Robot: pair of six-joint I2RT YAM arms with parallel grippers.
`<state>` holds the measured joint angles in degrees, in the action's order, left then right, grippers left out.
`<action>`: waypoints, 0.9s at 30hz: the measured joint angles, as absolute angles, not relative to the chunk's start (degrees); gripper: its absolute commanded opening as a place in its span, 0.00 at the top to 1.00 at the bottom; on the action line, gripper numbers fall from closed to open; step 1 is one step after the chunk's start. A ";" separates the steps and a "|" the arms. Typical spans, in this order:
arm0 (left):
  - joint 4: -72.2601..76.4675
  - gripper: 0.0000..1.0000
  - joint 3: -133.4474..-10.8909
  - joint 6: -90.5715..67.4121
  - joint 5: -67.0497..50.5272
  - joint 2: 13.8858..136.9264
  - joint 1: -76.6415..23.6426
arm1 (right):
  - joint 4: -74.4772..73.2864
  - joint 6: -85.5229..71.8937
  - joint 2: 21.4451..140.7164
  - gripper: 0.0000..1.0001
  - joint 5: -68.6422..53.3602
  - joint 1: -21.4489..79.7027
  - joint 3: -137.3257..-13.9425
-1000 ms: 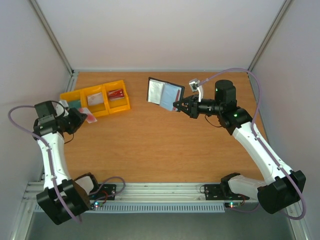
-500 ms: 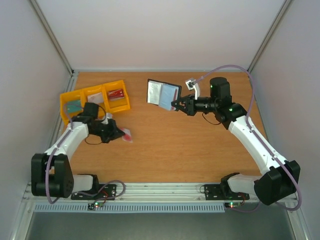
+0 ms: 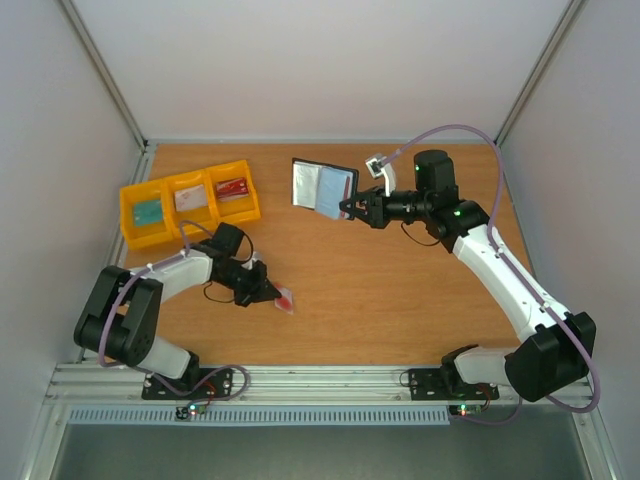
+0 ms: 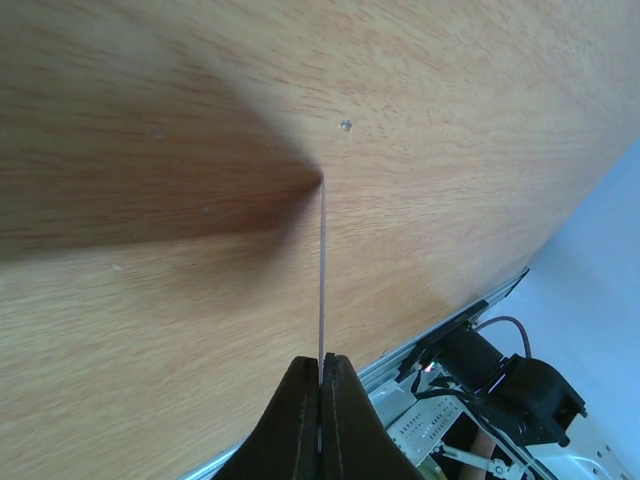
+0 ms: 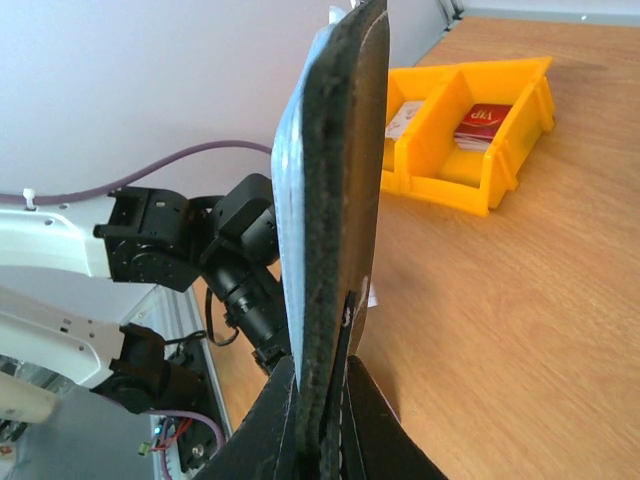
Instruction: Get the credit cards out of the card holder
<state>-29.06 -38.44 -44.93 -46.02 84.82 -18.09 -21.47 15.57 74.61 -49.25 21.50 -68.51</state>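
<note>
My right gripper (image 3: 346,210) is shut on the lower right edge of the black card holder (image 3: 322,187) and holds it open and upright above the far middle of the table. Its grey-blue inner pockets face the camera, with a dark red card edge showing in one. In the right wrist view the card holder (image 5: 338,170) stands edge-on between the shut fingers of my right gripper (image 5: 325,400). My left gripper (image 3: 271,292) is low over the near left table, shut on a white credit card with red on it (image 3: 286,301). In the left wrist view the card (image 4: 322,280) is edge-on, its far edge at the wood, and my left gripper (image 4: 321,362) is shut on it.
Three joined yellow bins (image 3: 190,215) stand at the far left and hold a teal, a whitish and a red card; they also show in the right wrist view (image 5: 470,140). White walls close in the table on three sides. A metal rail (image 3: 320,378) runs along the near edge.
My left arm has swung from beside the yellow bins toward the near middle and come down, with the card in its grip. My right gripper has shifted the card holder slightly left.
</note>
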 measured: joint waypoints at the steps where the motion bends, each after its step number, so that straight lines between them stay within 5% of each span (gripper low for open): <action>1: -28.45 1.00 -38.44 -45.28 -45.98 85.10 -18.44 | -21.96 15.88 74.63 0.99 -49.25 21.50 -68.58; 23: -24.62 1.00 -33.65 -45.63 -44.29 84.99 -19.97 | -23.53 17.67 74.63 0.99 -49.30 21.50 -68.97; 27: -24.64 0.93 -33.63 -45.63 -44.10 84.99 -19.97 | -23.59 17.85 74.63 0.99 -49.30 21.50 -68.97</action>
